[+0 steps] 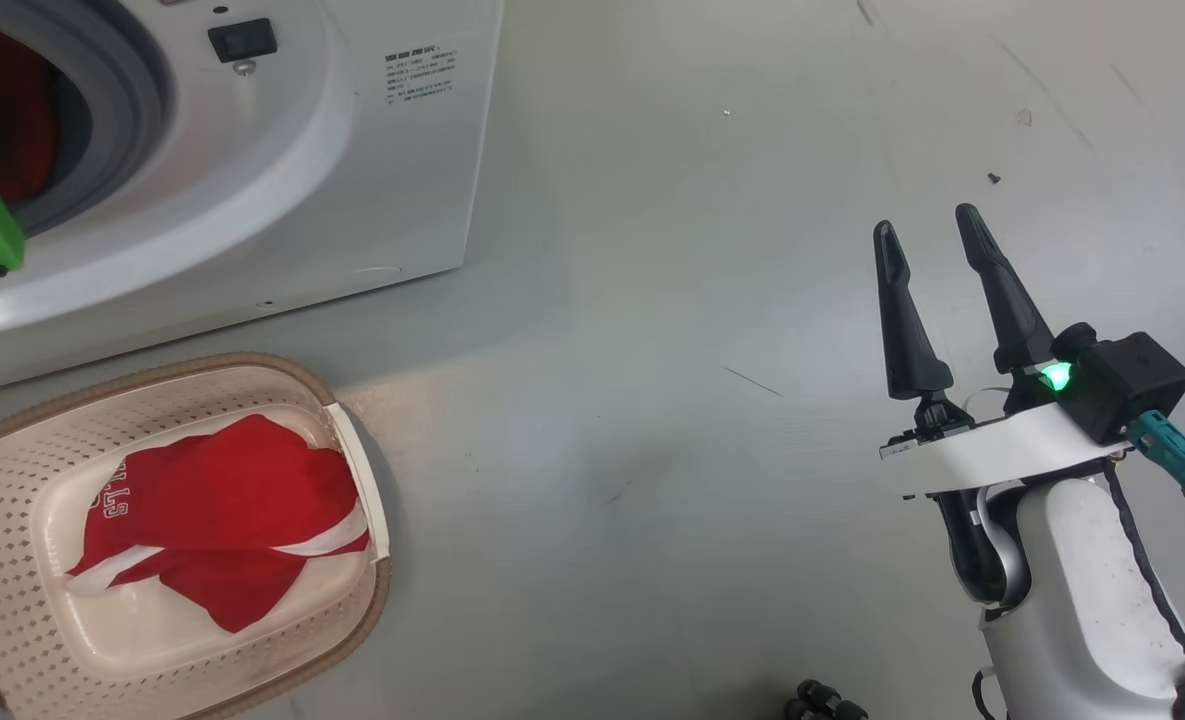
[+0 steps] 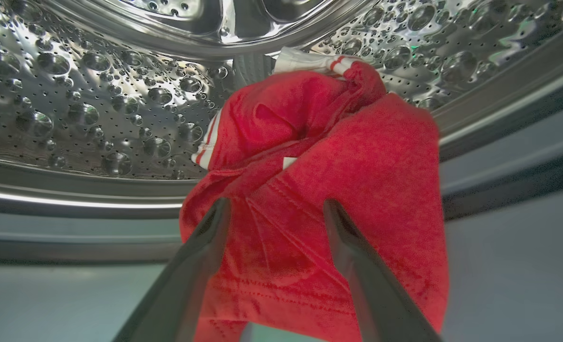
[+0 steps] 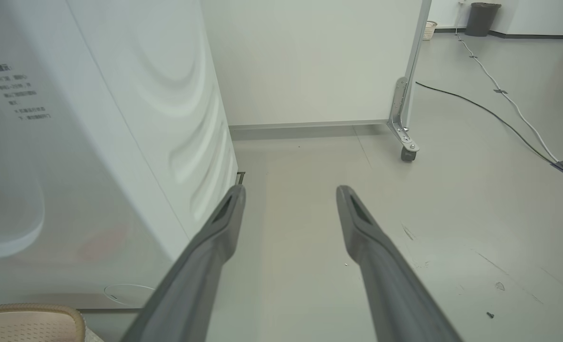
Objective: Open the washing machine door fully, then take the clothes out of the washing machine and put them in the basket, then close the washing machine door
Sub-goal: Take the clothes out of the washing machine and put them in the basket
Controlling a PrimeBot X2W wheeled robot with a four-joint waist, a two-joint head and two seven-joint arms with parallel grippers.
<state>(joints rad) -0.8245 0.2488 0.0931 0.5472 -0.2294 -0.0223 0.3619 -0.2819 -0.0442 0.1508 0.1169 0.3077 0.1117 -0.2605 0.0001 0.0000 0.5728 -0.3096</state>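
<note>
Dark-fingered, our left gripper (image 2: 277,209) stands spread, the red clothes (image 2: 348,156) dead ahead, heaped at the mouth of the drum (image 2: 96,95). Our right gripper (image 1: 927,225), also spread, hangs well apart over floor (image 1: 652,300), so the left is nearer.

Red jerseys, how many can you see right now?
2. One jersey lies in the basket; a second jersey is bunched in the washing machine's drum, just ahead of the open left gripper. More may be hidden behind it.

One red jersey (image 1: 217,520) lies in the basket (image 1: 22,600) (a second jersey (image 2: 357,156) in the drum (image 2: 96,95)).
</note>
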